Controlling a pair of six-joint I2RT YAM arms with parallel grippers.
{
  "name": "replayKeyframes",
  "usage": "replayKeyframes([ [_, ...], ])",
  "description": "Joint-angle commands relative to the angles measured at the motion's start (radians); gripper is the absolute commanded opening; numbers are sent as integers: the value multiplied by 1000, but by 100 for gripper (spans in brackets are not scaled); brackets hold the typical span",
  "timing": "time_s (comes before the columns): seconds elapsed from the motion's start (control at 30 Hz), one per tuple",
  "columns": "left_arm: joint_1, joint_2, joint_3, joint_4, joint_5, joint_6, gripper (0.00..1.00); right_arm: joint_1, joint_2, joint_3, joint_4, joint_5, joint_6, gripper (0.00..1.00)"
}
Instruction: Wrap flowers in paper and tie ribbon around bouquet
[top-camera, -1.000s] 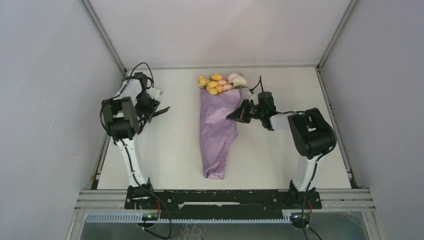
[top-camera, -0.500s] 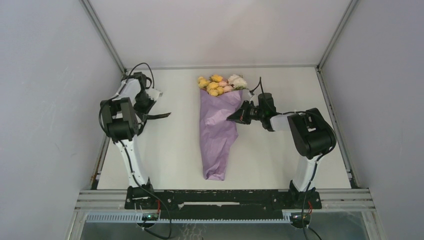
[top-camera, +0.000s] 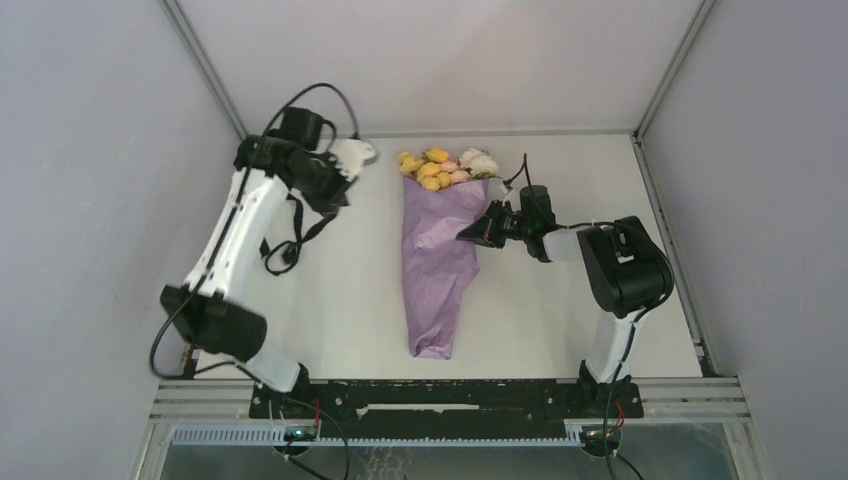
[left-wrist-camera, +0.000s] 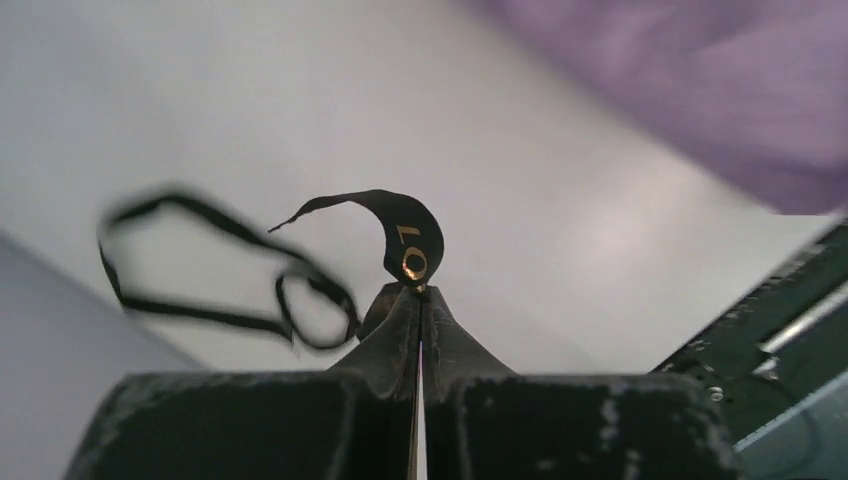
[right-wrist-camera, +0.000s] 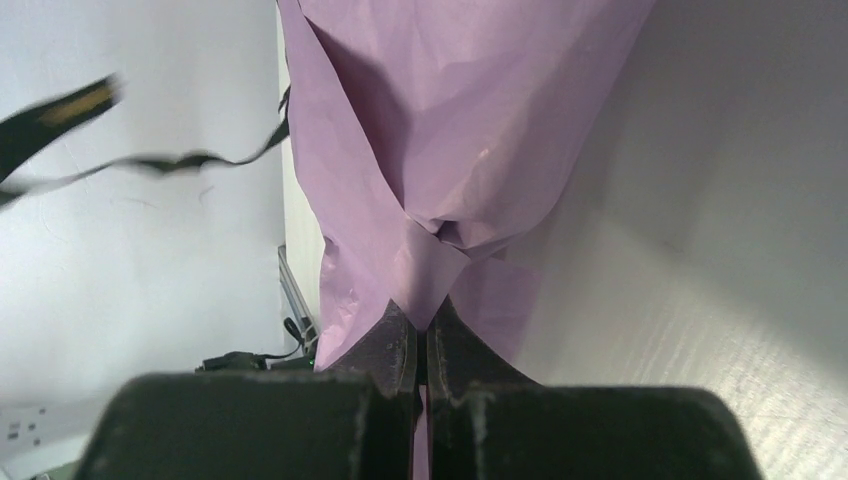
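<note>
The bouquet (top-camera: 437, 262) lies along the middle of the table, a lilac paper (right-wrist-camera: 470, 110) cone with its narrow end toward me. Yellow, pink and white flowers (top-camera: 445, 167) show at its far, wide end. My right gripper (top-camera: 466, 236) (right-wrist-camera: 421, 318) is shut on a fold of the paper at the cone's right edge. My left gripper (top-camera: 337, 203) (left-wrist-camera: 420, 291) hangs above the table left of the blooms, shut on one end of the black ribbon (left-wrist-camera: 405, 228). The rest of the ribbon (top-camera: 292, 236) dangles in loops below it, and the ribbon (right-wrist-camera: 150, 160) also shows blurred in the right wrist view.
Grey enclosure walls stand close on the left, right and back of the white table (top-camera: 340, 320). A black mounting rail (top-camera: 450, 395) runs along the near edge between the arm bases. A black cable (top-camera: 518, 172) loops above the right wrist.
My left gripper has shut on the ribbon's end and risen up and toward the back right, lifting the ribbon off the table. The right gripper and the bouquet have stayed put.
</note>
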Motion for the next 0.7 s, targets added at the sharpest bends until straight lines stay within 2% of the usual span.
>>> replayKeyframes([
  [0.0, -299, -202, 103, -170, 175, 44, 0, -22, -58, 10, 22, 6, 0, 0],
  [0.07, -392, -188, 213, -218, 321, -5, 0, -29, -60, 16, 13, 10, -3, 0],
  [0.13, -498, -166, 237, -252, 414, -10, 0, -41, -57, 31, -6, 14, -9, 0],
  [0.23, -677, -136, 161, -266, 376, 10, 0, -58, -53, 69, -27, 24, 2, 0],
  [0.4, -888, -86, -38, -277, 330, 68, 0, -58, -72, 124, -55, 65, 30, 0],
  [0.5, -954, -53, -88, -271, 316, 99, 0, -57, -69, 156, -42, 91, 72, 0],
  [0.67, -1015, 69, -79, -223, 332, 89, 0, -47, -36, 195, 15, 107, 159, 0],
])
